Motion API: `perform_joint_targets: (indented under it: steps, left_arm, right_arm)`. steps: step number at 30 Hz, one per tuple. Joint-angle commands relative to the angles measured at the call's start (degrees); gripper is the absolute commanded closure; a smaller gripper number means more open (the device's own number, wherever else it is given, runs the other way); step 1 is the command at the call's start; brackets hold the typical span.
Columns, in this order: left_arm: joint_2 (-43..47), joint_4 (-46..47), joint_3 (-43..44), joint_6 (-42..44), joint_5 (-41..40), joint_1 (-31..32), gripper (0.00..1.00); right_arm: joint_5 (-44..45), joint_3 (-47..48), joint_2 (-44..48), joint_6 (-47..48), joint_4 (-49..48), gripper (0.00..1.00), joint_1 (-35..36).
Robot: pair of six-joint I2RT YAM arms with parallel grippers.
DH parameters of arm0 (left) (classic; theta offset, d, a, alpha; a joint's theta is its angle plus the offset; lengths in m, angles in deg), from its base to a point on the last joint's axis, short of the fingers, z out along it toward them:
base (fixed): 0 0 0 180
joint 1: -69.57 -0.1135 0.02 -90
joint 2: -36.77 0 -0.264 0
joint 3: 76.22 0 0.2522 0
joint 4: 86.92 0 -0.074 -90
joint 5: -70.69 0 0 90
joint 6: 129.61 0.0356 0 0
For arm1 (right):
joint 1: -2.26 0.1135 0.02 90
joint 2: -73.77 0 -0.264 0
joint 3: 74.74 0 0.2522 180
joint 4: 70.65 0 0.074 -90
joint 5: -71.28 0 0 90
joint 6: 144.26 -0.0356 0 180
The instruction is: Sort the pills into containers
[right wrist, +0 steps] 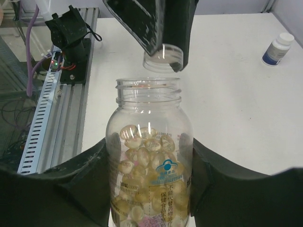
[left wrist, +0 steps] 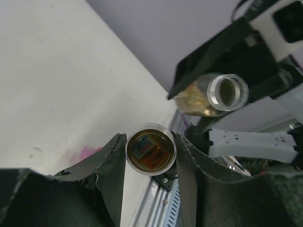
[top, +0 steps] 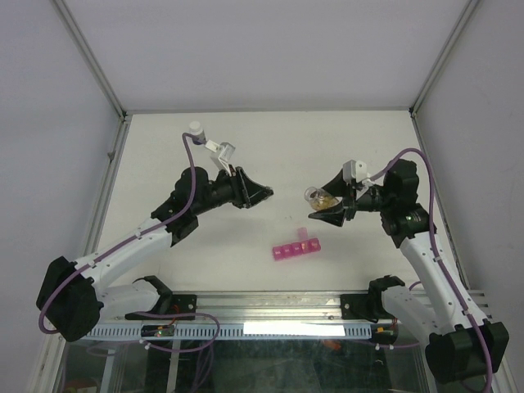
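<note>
Far out past the left end effector (top: pixel 260 193), near the back left of the table (top: pixel 270 139), a white-capped white bottle (top: pixel 195 128) stands upright by itself. The left end effector hangs above the table with its two black fingers (left wrist: pixel 111 161) drawn in tight on a small clear cap (left wrist: pixel 150 149). The round cap sits squarely between the pads, and its open side faces away from the wrist. Below the gap between the two end effectors, and toward the arms' bases from both of them, the bright-pink pill box (top: pixel 296 248) lies flat on the table. It is a short strip of joined compartments, clear of both arms and a little nearer the right end effector than the left. One lid toward its right end seems tipped up, though from above that is hard to be sure of. To the right, the right end effector (top: pixel 318 203) is also off the table, about half open, and its fingers press on both sides of a clear bottle (right wrist: pixel 149 142). The bottle is open, and its threaded mouth points across at the left end effector. Yellow softgel pills (right wrist: pixel 144 142) are heaped in its lower part, between the right end effector's fingers. From the right wrist, the cap sits just beyond the bottle's mouth with a gap between them, so they are not touching.
</note>
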Motion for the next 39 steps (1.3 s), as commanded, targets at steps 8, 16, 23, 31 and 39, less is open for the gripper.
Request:
perform_joint_targets:
  steps: [8, 16, 23, 31, 39]
  left_arm:
    - [-2.95, 17.98, 2.41, -5.27, 7.4, 4.06, 0.79]
    - [-5.91, 18.54, 3.95, -5.82, 5.93, 5.27, 0.78]
    - [-7.84, 18.56, 4.97, -5.97, 5.55, 5.83, 0.78]
    - [-9.2, 18.19, 5.2, -5.76, 5.65, 6.86, 0.78]
    - [-9.85, 15.91, 5.72, -4.76, 5.45, 7.36, 0.78]
  right_arm:
    - [2.09, 4.16, -1.64, 8.69, 10.01, 1.0, 0.68]
    - [6.11, 4.36, -3.06, 10.62, 11.24, 1.0, 4.96]
    - [8.25, 4.53, -3.87, 11.06, 11.38, 1.0, 7.47]
    - [9.64, 4.68, -4.22, 10.37, 10.99, 1.0, 8.13]
    - [10.74, 4.77, -4.4, 9.39, 10.52, 1.0, 8.15]
